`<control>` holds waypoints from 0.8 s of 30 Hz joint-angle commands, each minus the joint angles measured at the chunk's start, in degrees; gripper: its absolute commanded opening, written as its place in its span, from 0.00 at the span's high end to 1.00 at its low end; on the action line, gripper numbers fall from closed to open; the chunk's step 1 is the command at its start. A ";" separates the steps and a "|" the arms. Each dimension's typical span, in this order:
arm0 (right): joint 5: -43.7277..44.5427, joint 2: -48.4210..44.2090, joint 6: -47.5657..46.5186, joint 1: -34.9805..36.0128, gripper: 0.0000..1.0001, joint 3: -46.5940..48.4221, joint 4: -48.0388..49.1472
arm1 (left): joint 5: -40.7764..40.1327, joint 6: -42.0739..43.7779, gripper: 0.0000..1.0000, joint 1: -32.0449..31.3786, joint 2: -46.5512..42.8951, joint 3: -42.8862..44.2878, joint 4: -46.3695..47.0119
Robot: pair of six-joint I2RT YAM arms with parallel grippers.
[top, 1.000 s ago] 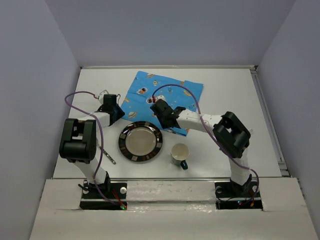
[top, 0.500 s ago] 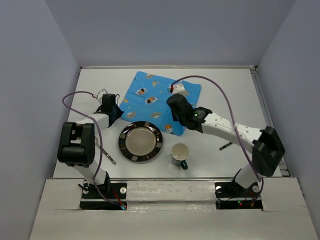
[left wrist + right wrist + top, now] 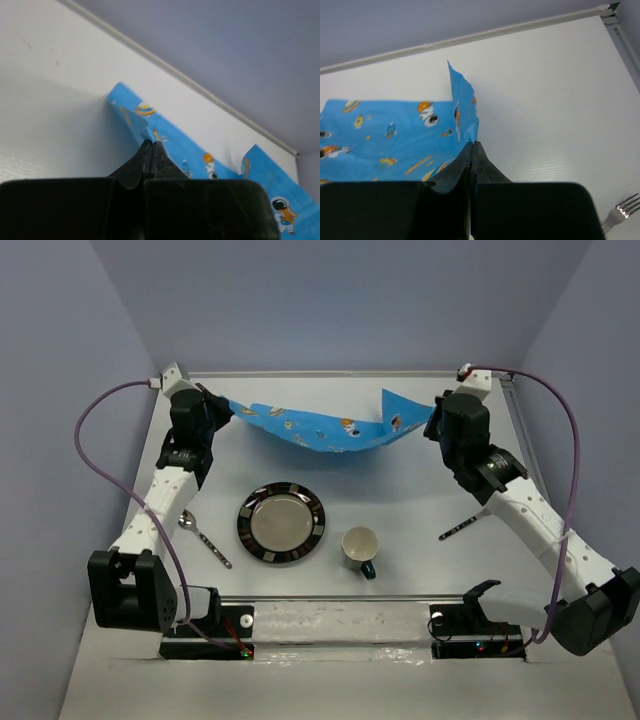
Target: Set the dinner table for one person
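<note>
The left gripper (image 3: 152,146) is clamped shut on one corner of the blue cloth mat (image 3: 320,432). The right gripper (image 3: 471,146) pinches the opposite corner the same way. The mat hangs stretched and sagging between them over the dinner table (image 3: 420,480), beyond the plate (image 3: 281,524); whether its middle touches the top I cannot tell. A spoon (image 3: 205,537) lies left of the plate, a cup (image 3: 359,548) just right of it, and a fork (image 3: 460,530) farther right. The task looks barely begun: the mat is not yet laid flat, and nothing is arranged on it.
</note>
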 commanded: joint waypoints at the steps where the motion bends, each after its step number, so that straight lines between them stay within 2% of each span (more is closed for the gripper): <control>1: -1.59 -1.10 -2.83 -4.00 1.00 5.91 4.11 | 1.36 0.40 1.00 0.44 -3.83 10.00 0.40; 5: -1.33 -4.95 -4.15 -4.01 1.00 8.38 3.76 | 0.84 0.66 1.00 0.62 -9.09 13.97 -0.66; 12: 1.13 -9.80 -4.68 -4.01 1.00 8.91 3.41 | -2.15 1.89 1.00 0.70 -15.17 14.68 -0.84; 18: 1.32 -3.66 -5.74 -5.67 1.00 11.64 5.86 | 0.22 1.72 1.00 0.70 -11.40 16.61 -0.75; 24: -9.66 6.62 -3.11 -14.02 1.00 18.75 6.75 | 1.54 2.69 1.00 0.88 -1.93 22.49 -1.89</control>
